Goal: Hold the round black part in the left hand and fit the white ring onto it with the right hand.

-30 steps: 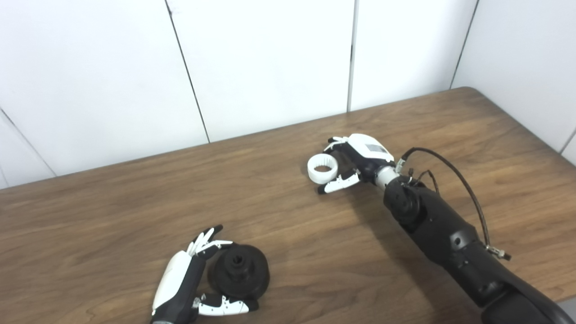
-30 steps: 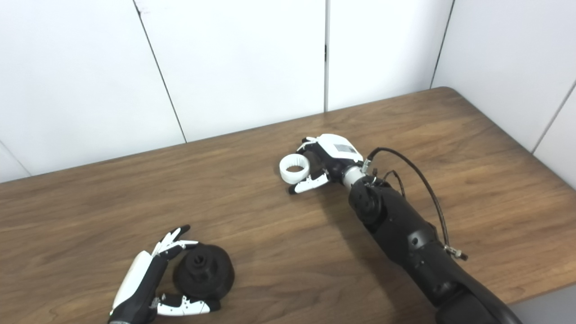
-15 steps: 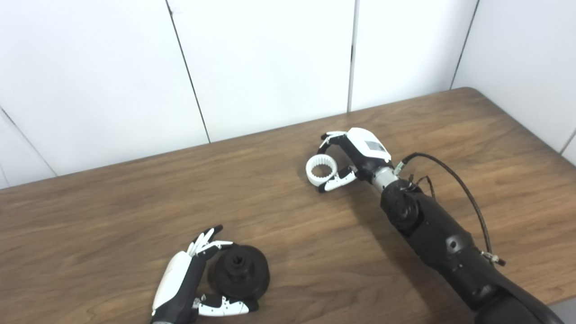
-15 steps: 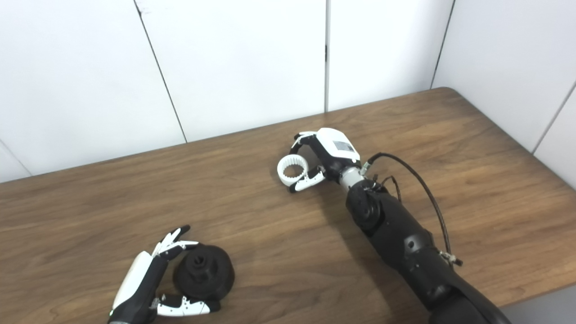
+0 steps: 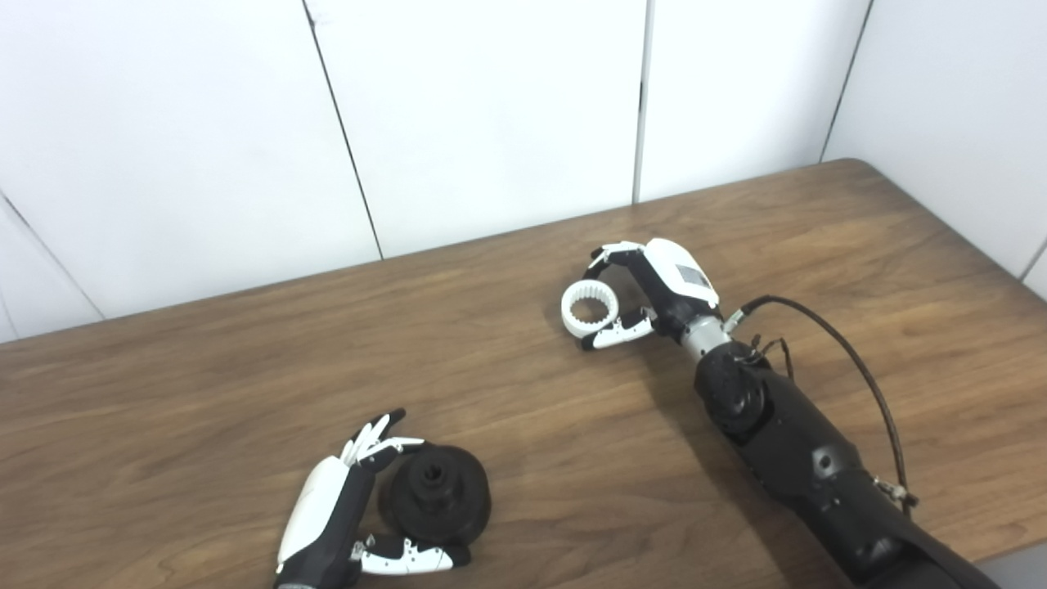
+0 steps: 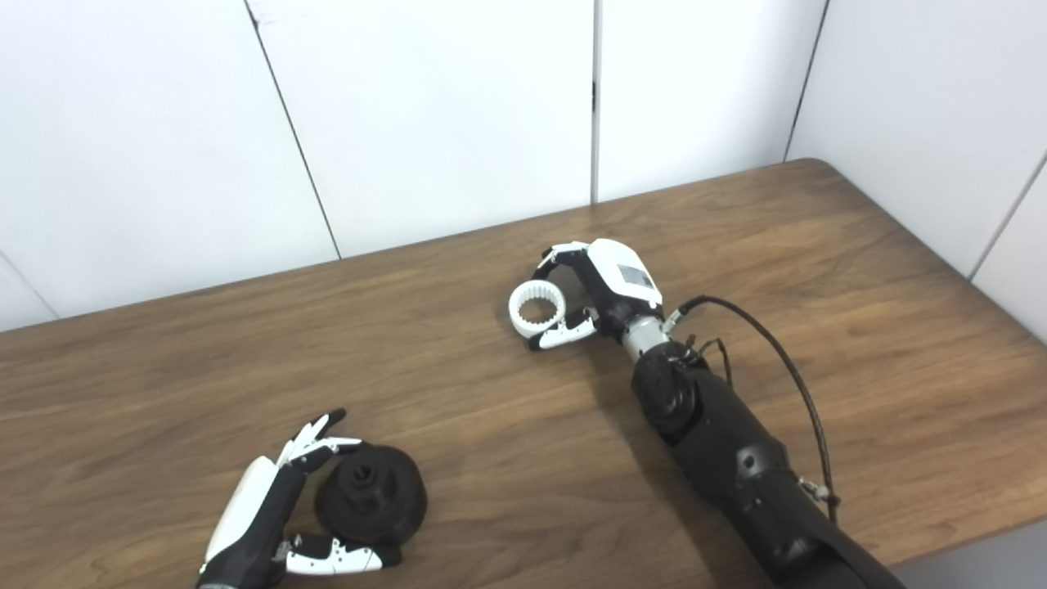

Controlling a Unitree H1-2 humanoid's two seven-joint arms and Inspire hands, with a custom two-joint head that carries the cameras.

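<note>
White wall panels behind, brown wood-grain worktop [image 5: 204, 409] below. Right hand [image 5: 667, 286]: fingers [image 5: 609, 254] curled over the far side, thumb under the near side of the toothed white plastic ring [image 5: 588, 307], gripping it near the worktop's middle. Left hand [image 5: 343, 507]: fingers [image 5: 372, 433] spread, thumb along the near edge, cupping the round black plastic part [image 5: 434, 498] on the worktop near the front edge, closed on it. Well apart, ring and black part.
</note>
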